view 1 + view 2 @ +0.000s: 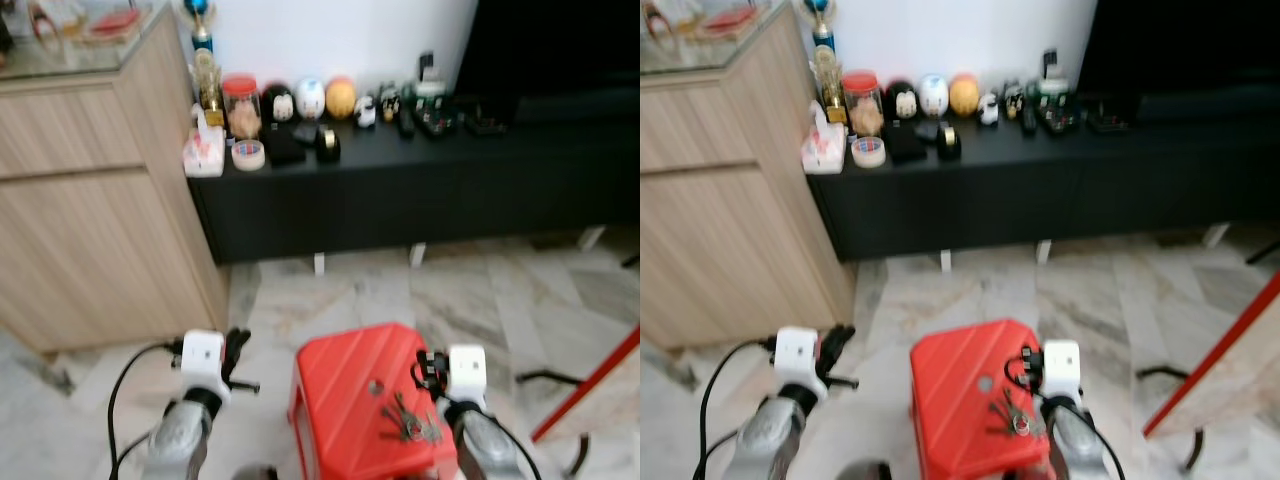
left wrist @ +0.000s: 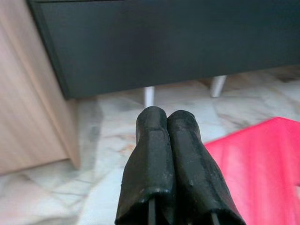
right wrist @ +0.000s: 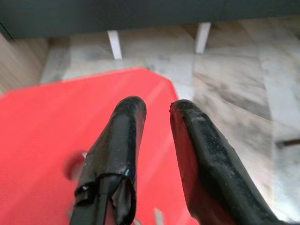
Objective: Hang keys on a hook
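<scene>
A bunch of keys lies on the near right part of a red plastic stool on the marble floor. My right gripper hovers just above the stool's right side, a little beyond the keys. In the right wrist view its fingers stand slightly apart over the red top with nothing between them. My left gripper hangs left of the stool over the floor. Its fingers are pressed together and hold nothing.
A long black low cabinet runs along the wall ahead, carrying figurines, a jar and a tape roll. A light wooden cabinet stands at the left. A red bar slants in at the right.
</scene>
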